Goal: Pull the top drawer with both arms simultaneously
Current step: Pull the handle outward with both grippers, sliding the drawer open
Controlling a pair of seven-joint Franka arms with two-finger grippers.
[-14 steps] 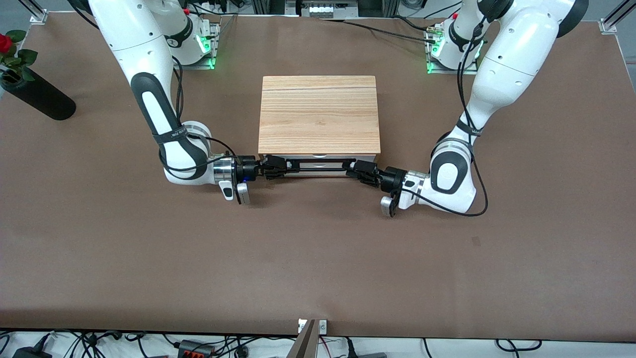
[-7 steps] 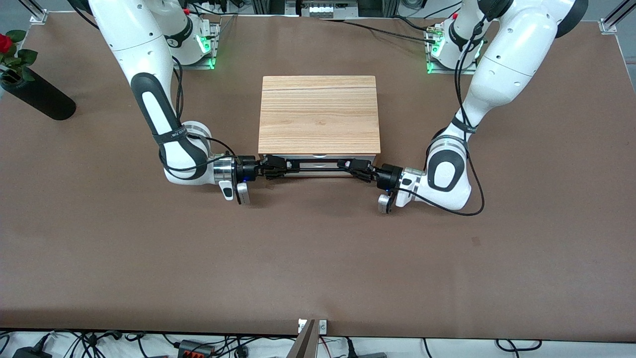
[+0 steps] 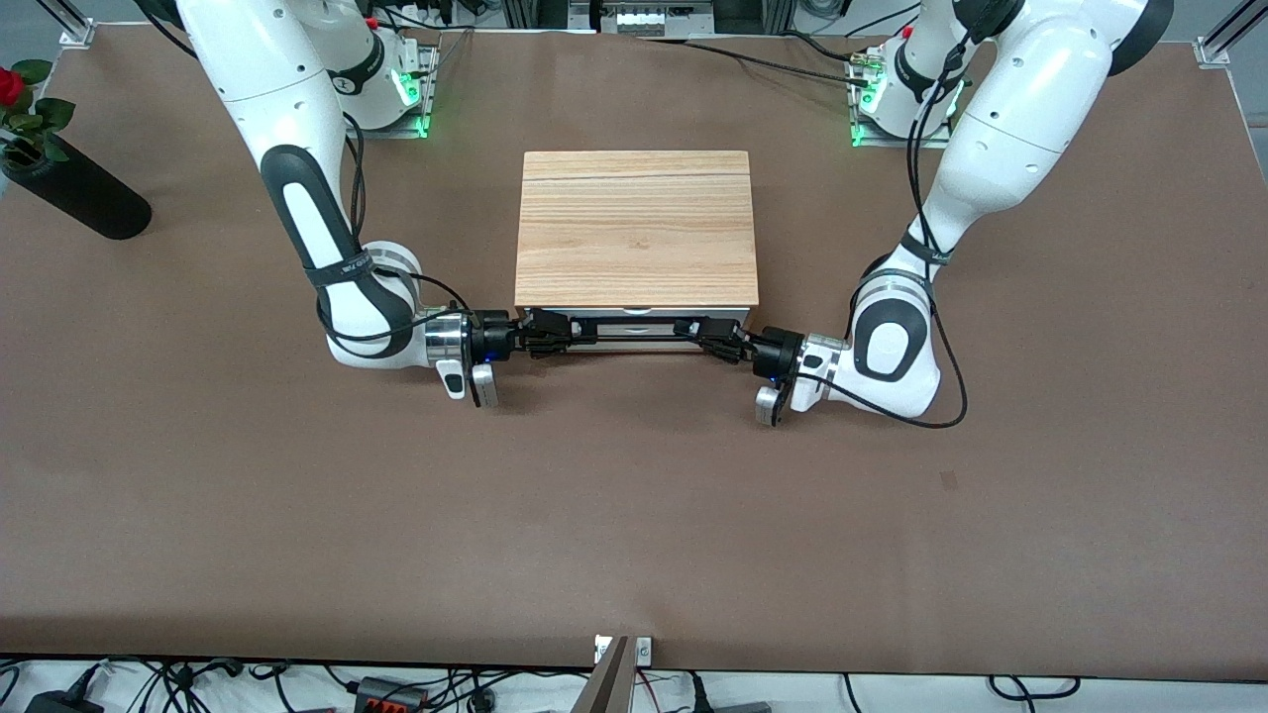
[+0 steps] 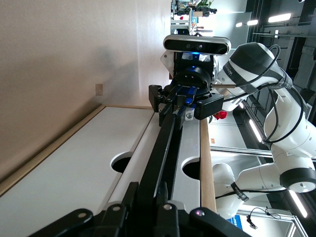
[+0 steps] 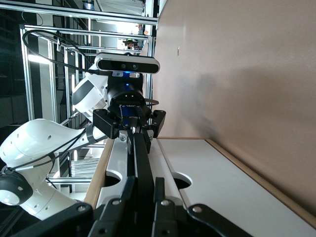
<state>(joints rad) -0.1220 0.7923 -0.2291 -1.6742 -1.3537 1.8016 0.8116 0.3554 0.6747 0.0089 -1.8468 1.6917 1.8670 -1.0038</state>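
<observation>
The top drawer [image 3: 634,316] has a white front under the cabinet's wood-grain top [image 3: 636,223], and its face looks about flush with the cabinet. Its black bar handle [image 3: 634,334] runs across the front. My right gripper [image 3: 563,332] is shut on the handle's end toward the right arm. My left gripper [image 3: 695,333] is shut on the end toward the left arm. In the left wrist view my left gripper [image 4: 146,190] clasps the handle [image 4: 165,143], with the drawer front [image 4: 190,143] beside it and my right gripper [image 4: 174,106] farther along. In the right wrist view my right gripper [image 5: 144,186] clasps the handle [image 5: 140,158].
A black vase [image 3: 74,193] with a red rose lies at the right arm's end of the table. A lower white drawer front [image 4: 74,163] sits under the top drawer. Bare brown table [image 3: 634,515] stretches in front of the cabinet.
My left arm has closed its gripper on the handle. The right arm and the drawer have not visibly moved.
</observation>
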